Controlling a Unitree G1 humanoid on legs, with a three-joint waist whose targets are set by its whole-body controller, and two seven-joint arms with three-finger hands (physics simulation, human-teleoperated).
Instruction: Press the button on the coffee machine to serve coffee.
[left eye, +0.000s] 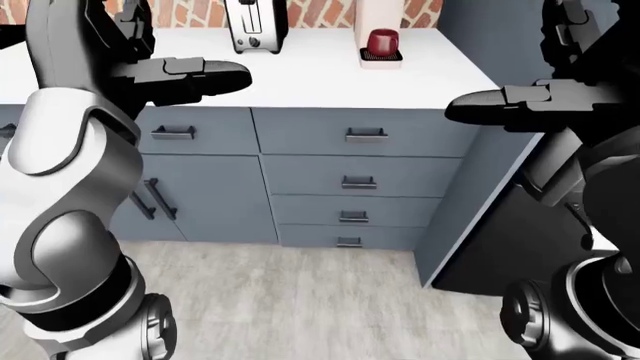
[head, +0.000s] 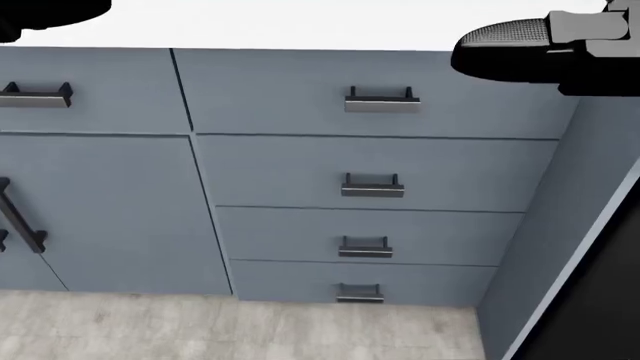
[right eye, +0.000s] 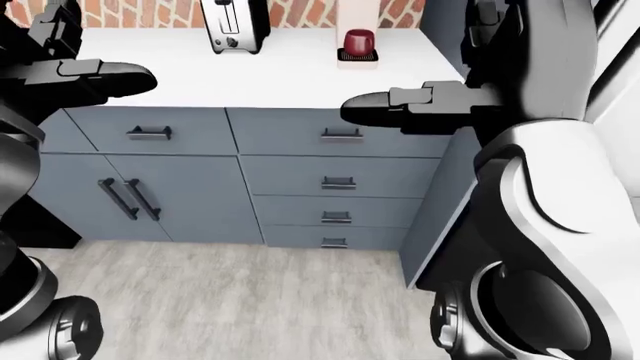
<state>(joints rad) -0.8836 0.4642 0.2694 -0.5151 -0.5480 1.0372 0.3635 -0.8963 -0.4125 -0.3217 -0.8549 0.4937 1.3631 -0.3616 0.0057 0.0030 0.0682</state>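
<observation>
The white coffee machine (left eye: 378, 22) stands at the top of the left-eye view on the white counter (left eye: 320, 79), its upper part cut off by the frame edge. A red mug (left eye: 383, 41) sits on its drip tray. No button shows. My left hand (left eye: 232, 76) is held out flat and empty over the counter's left part, well left of the machine. My right hand (left eye: 462, 106) is held out flat and empty at the counter's right corner, below the machine. Both hands are apart from the machine.
A chrome toaster (left eye: 255, 26) stands left of the machine against a brick wall. Below the counter are grey drawers (head: 380, 176) with dark handles and a cabinet door (left eye: 170, 199). A dark appliance (left eye: 500, 247) sits to the right. Light wood floor (left eye: 290, 300) lies below.
</observation>
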